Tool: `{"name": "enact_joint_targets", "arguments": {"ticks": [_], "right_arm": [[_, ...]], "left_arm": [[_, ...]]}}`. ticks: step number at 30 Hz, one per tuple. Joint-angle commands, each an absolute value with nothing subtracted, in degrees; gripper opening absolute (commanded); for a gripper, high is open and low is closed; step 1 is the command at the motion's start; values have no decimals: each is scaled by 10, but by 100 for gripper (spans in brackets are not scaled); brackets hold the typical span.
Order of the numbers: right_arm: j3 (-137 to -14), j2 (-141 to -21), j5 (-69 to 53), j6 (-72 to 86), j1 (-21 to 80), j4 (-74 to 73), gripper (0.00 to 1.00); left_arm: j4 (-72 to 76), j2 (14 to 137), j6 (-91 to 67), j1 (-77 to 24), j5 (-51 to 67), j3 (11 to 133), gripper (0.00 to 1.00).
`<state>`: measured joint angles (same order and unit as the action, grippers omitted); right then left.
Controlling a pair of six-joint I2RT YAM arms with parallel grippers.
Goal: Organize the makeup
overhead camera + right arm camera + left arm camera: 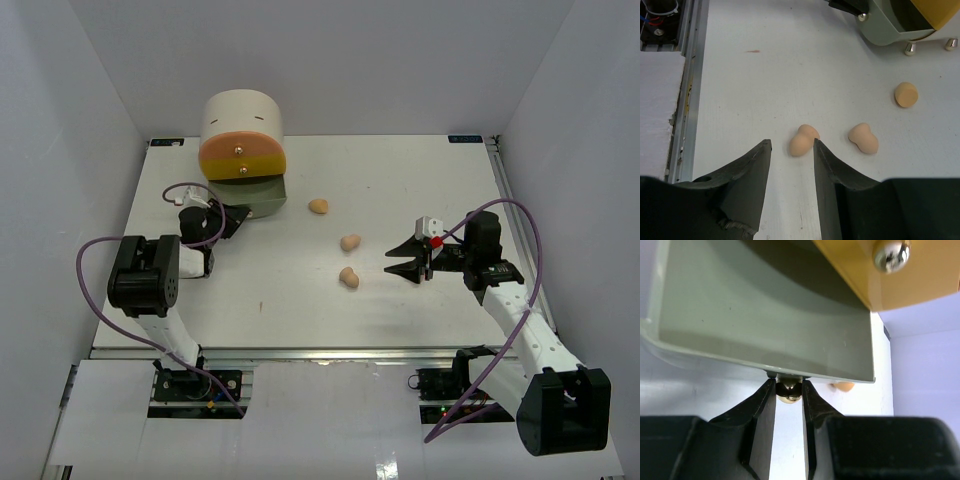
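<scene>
**Left arm pinching the drawer knob, right arm hanging open by the sponges**

So the left fingers (762, 407) are clamping the little gold knob (788, 392) on the grey-green drawer (765, 315), one finger pressing on each side of it. That drawer is sticking out of the bottom of the round cream drawer unit (243, 115), right under the yellow front (241, 158), and the whole unit is sitting at the back left of the bench (300, 310).

The right fingers (752, 167) are hanging spread apart and gripping nothing, with the tips pointing at the nearest sponge (802, 141). That sponge is lying on the bench just past the tips, roughly in line with the gap. It's not brushing either finger.

The second sponge (863, 138) is lying just beside the first, not touching it. The third sponge (905, 94) is resting farther off, near the open drawer. All three are tan and are lying loose around mid-bench, between the two arms.
</scene>
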<state>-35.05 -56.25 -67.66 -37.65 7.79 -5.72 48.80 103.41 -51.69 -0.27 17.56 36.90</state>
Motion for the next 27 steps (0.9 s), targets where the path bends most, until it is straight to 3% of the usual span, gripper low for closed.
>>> {"name": "enact_joint_targets", "arguments": {"ticks": [1, 4, 6, 12, 20, 27], "right_arm": [[-369, -557, -683, -374, 72, -39, 46], [-369, -559, -681, -374, 72, -39, 47], [-369, -560, -677, -372, 71, -40, 49], [-367, -562, -665, -372, 71, -40, 56], [-372, -566, -658, -372, 70, -46, 59], [-392, -586, -605, -332, 67, -56, 61]], "left_arm": [[525, 985, -527, -4, 207, 325, 24], [507, 984, -523, -4, 210, 328, 37], [495, 982, -522, -4, 210, 335, 56], [452, 941, -501, -3, 208, 353, 78], [370, 825, -442, -1, 179, 330, 85], [253, 667, -408, -1, 214, 288, 85]]}}
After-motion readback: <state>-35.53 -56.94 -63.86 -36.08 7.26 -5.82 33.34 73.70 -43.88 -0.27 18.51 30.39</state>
